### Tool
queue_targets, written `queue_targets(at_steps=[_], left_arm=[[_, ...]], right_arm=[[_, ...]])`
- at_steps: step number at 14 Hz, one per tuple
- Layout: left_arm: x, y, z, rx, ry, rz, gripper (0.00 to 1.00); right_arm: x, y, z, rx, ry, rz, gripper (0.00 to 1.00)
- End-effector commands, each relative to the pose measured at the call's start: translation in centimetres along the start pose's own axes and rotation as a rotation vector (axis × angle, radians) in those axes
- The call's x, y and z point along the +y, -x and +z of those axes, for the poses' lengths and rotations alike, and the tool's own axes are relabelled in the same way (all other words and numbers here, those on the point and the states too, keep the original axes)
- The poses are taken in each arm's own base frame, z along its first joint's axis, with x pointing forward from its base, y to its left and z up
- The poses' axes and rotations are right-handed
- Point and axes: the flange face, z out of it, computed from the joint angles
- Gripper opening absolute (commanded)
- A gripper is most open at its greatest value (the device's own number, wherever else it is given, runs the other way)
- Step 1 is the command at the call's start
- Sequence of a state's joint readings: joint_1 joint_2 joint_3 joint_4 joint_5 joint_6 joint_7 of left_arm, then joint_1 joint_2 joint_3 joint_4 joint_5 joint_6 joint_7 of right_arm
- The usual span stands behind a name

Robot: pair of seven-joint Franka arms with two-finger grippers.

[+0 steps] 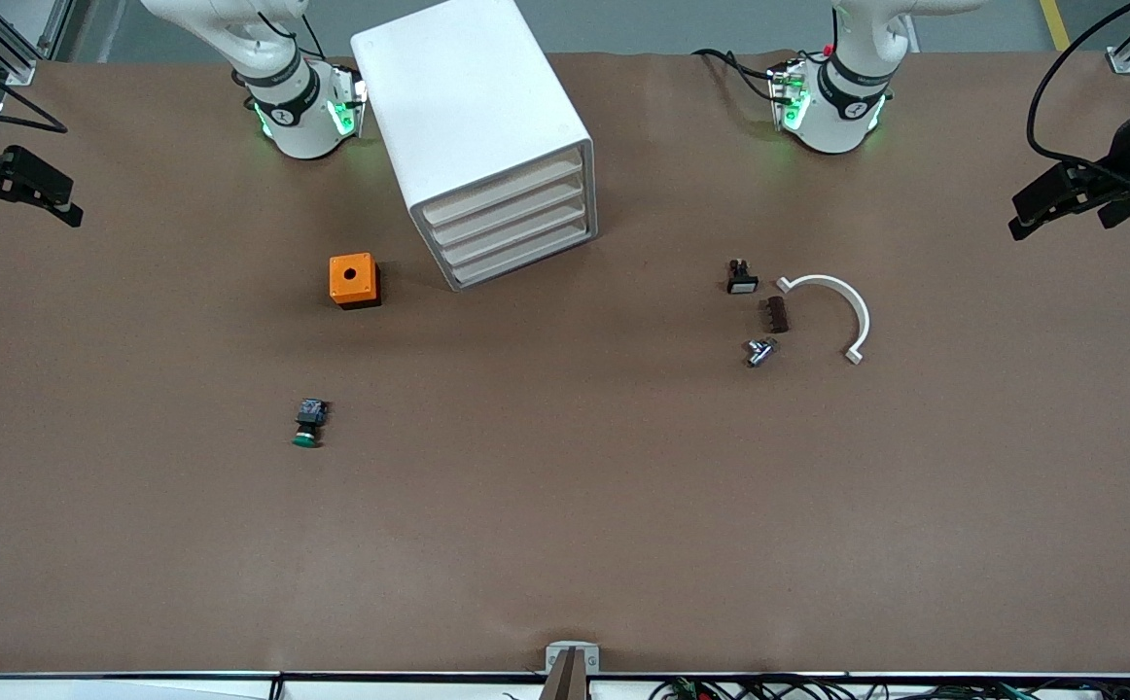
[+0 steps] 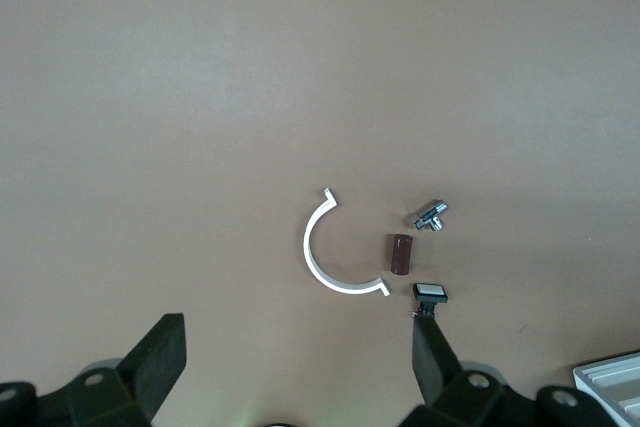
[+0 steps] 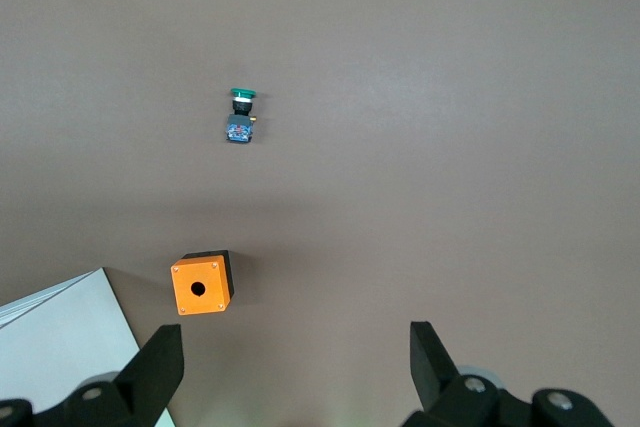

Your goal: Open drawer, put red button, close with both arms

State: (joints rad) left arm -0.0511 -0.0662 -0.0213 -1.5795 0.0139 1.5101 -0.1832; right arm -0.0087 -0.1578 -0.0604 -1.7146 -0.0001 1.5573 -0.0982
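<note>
No red button shows in any view; the only button of that kind in sight is a green-capped one [image 1: 309, 424], lying on the table and also seen in the right wrist view [image 3: 240, 115]. The white drawer cabinet [image 1: 487, 146] stands between the arm bases with all its drawers shut. My left gripper [image 1: 1024, 216] is open and empty, up in the air at the left arm's end of the table; its wrist view [image 2: 297, 337] looks down on small parts. My right gripper [image 1: 30, 216] is open and empty at the right arm's end [image 3: 296, 342].
An orange box with a round hole [image 1: 354, 280] sits beside the cabinet. Toward the left arm's end lie a white half ring [image 1: 842, 306], a brown block [image 1: 775, 314], a metal fitting [image 1: 759, 351] and a small black part with a white face [image 1: 742, 278].
</note>
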Motion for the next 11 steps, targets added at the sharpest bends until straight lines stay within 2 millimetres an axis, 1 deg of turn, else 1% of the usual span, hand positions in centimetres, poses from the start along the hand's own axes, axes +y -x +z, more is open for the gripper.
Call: queue_targets(at_steps=[1, 7, 8, 10, 11], left_arm=[[0.9, 0.6, 0.0, -0.01, 0.007, 0.029, 1.0], [1.2, 0.3, 0.1, -0.014, 0.004, 0.041, 1.0], [1.3, 0.1, 0.4, -0.02, 0.003, 0.042, 1.0], [1.5, -0.8, 0.1, -0.008, 0.003, 0.037, 1.0], [1.6, -1.0, -0.4, 0.002, 0.007, 0.037, 1.0]], right_arm=[[-0.1, 0.7, -0.2, 0.01, 0.013, -0.014, 1.0], [-0.3, 0.6, -0.2, 0.011, 0.005, -0.016, 1.0], [-0.3, 0.6, -0.2, 0.011, 0.005, -0.016, 1.0], [-0.3, 0.6, -0.2, 0.011, 0.003, -0.016, 1.0], [-0.3, 0.6, -0.2, 0.011, 0.003, -0.016, 1.0]])
